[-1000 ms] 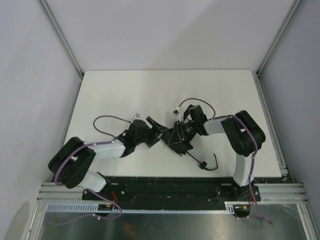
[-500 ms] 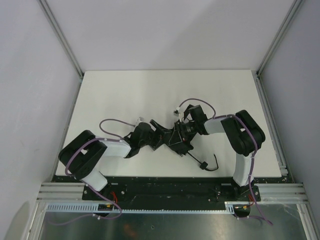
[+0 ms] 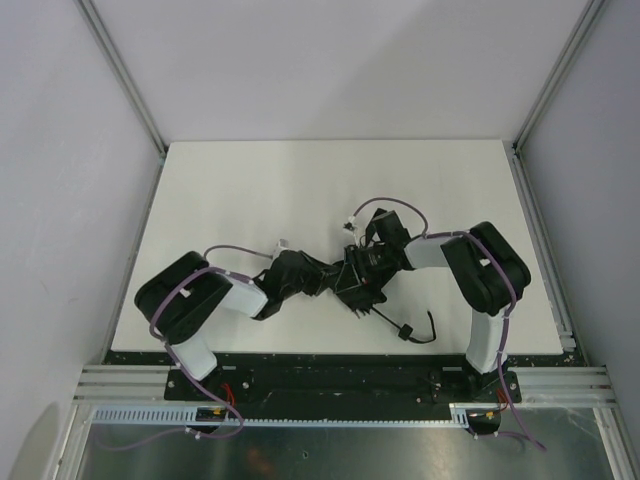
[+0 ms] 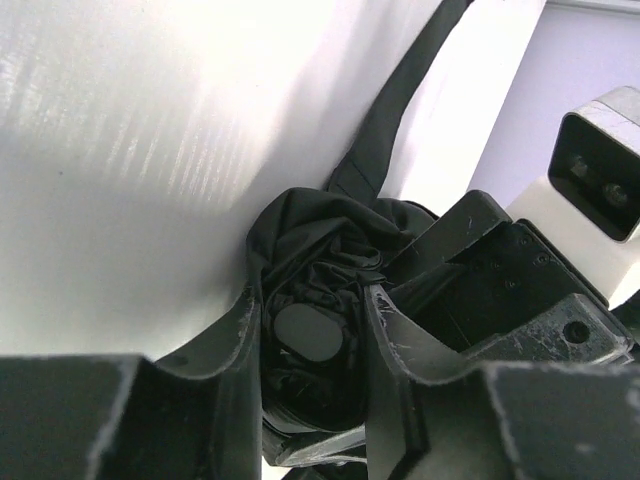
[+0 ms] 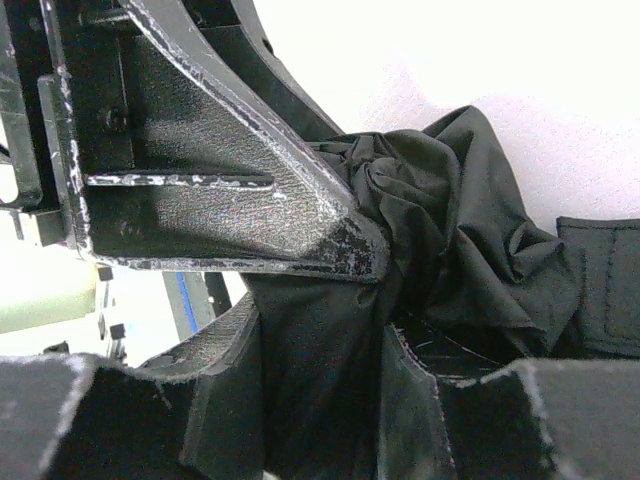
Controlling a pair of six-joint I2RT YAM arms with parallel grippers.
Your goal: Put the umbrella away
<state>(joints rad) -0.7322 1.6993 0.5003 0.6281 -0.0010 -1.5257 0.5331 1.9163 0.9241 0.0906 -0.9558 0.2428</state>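
Note:
The umbrella (image 3: 352, 280) lies as a crumpled black bundle near the middle front of the white table, between both arms. My left gripper (image 3: 332, 279) comes in from the left. In the left wrist view its fingers (image 4: 240, 340) press on both sides of the umbrella's end (image 4: 320, 240), where the small grey cap (image 4: 308, 332) shows. My right gripper (image 3: 366, 268) reaches in from the right and is shut on the umbrella's fabric (image 5: 450, 240), which fills the gap between its fingers (image 5: 225, 370). The thin wrist strap (image 3: 406, 331) trails toward the front edge.
The white table (image 3: 300, 190) is walled by pale panels with aluminium posts at the back corners (image 3: 160, 150). A black rail (image 3: 340, 372) with both arm bases runs along the front edge. The left gripper's scuffed finger (image 5: 220, 200) crowds the right wrist view.
The left arm has slid right toward the umbrella, and its jaws have closed from wide open onto the capped end. The right gripper has kept its grip and place.

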